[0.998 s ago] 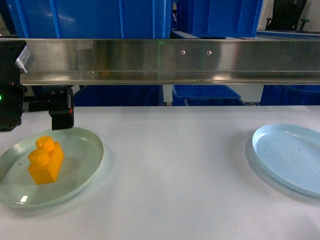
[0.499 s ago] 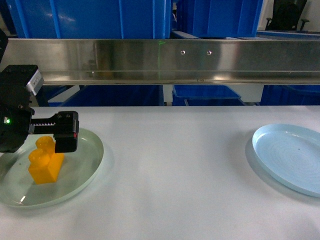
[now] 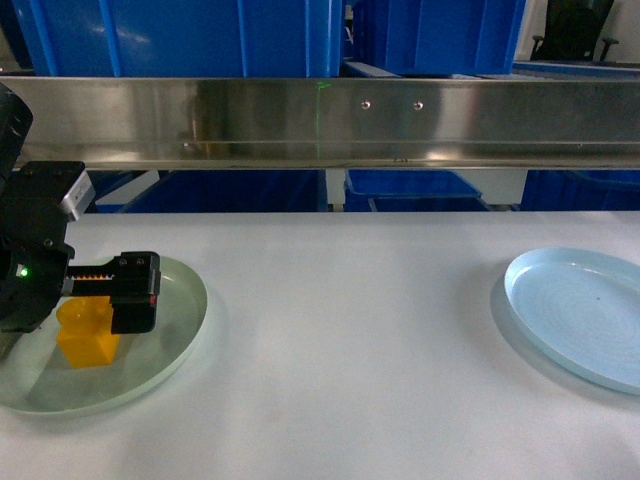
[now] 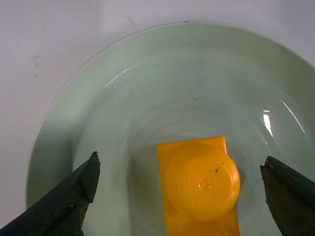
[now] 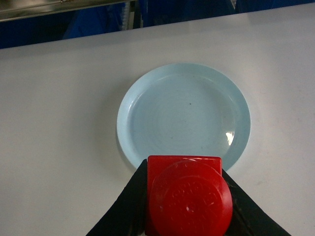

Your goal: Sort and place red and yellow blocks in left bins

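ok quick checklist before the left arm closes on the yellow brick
1. Left gripper open: ok, fingers spread wide.
2. Yellow brick between the fingers: ok, a gap on each side.
3. Brick upright on the green plate: ok, stud up.
4. Fingers low enough to grip: cannot tell; in the head view the gripper overlaps the brick.
5. Right gripper shut on the red brick: ok, above the blue plate.

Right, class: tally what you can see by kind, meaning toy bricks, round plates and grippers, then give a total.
Toy bricks: 2, the yellow brick and the red brick
Round plates: 2, the pale green plate and the pale blue plate
Grippers: 2, the left gripper and the right gripper
Total: 6
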Robot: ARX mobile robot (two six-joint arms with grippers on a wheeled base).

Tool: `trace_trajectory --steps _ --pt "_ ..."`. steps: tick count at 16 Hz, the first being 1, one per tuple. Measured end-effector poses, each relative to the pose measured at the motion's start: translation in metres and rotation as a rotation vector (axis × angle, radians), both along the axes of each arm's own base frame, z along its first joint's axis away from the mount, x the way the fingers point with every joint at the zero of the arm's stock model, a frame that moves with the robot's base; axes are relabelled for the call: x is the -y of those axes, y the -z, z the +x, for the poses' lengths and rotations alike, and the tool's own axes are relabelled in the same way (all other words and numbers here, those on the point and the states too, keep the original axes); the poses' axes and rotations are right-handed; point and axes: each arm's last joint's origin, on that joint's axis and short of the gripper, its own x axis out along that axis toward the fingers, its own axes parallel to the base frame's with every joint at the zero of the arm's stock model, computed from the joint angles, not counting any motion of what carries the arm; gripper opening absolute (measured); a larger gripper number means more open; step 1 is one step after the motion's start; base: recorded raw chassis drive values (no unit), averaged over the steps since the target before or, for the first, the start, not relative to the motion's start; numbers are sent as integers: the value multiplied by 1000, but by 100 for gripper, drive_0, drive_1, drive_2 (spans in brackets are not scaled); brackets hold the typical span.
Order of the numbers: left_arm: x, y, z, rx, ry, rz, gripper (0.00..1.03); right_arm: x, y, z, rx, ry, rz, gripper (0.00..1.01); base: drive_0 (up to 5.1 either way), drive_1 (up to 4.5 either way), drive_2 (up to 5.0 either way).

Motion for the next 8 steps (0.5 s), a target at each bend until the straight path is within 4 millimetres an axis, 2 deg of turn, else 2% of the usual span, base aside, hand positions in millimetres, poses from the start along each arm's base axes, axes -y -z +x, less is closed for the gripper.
trace_trajectory --steps 2,7,8 --pt "0 1 0 1 6 9 82 0 0 0 0 0 0 28 0 0 0" --pt "0 1 1 5 11 12 33 0 0 0 0 0 0 28 0 0 0" --pt "0 1 1 7 11 12 29 0 0 0 0 0 0 28 0 0 0"
